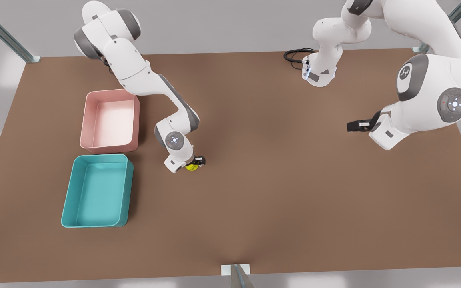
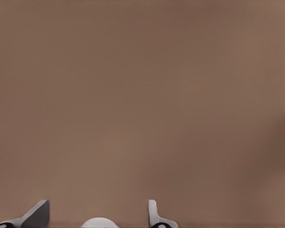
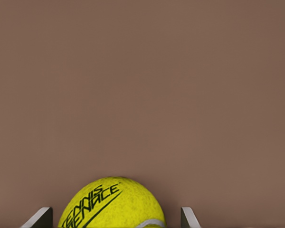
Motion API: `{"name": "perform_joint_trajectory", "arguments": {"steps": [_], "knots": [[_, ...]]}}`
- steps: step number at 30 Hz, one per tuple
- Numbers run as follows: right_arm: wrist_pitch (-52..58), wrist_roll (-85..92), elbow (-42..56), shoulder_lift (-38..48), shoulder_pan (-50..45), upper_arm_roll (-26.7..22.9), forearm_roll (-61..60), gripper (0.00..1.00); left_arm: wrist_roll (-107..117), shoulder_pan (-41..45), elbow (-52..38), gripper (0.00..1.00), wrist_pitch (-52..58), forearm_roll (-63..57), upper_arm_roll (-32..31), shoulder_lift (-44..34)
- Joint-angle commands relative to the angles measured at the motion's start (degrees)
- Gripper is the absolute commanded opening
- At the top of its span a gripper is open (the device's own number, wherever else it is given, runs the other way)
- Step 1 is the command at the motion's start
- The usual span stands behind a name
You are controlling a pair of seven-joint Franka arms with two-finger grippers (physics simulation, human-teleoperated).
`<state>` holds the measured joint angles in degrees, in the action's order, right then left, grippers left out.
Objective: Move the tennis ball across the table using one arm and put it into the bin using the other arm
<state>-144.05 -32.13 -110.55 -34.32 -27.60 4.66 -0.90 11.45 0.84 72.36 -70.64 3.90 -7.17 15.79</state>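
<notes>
Brown surface [image 1: 254, 192] carries the tennis ball [image 1: 191, 167] between our right pincer [image 1: 197, 163] fingers, set wide, not yet clamped. Our left pincer [image 1: 352, 126] waits open, well apart. Next: close, lift, carry to the teal bin [image 1: 68, 208].

Both arms: glossy white shells, grey joint bands, round lit joint caps; black-tipped right gripper [image 1: 198, 161], left gripper [image 1: 354, 126].
</notes>
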Motion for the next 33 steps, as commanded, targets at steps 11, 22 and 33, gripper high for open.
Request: {"name": "perform_joint_trajectory", "arguments": {"steps": [11, 22, 33], "knots": [[-1.8, -1.4, -0.1, -0.7, -0.3, 0.0, 0.2, 0.65, 5.8, 0.0, -1.3, 1.00, -3.6, 3.6, 0.0, 0.7], [8.5, 17.3, 3.0, 8.4, 8.5, -0.3, 0.2, 0.63, 5.7, -0.2, -2.0, 1.00, -4.7, 3.2, 0.1, 1.6], [20.7, 56.7, 4.9, 9.5, 37.0, -3.2, 0.5, 0.80, 5.8, -0.7, -1.7, 1.00, -4.6, 3.1, 0.2, 2.6]]}}
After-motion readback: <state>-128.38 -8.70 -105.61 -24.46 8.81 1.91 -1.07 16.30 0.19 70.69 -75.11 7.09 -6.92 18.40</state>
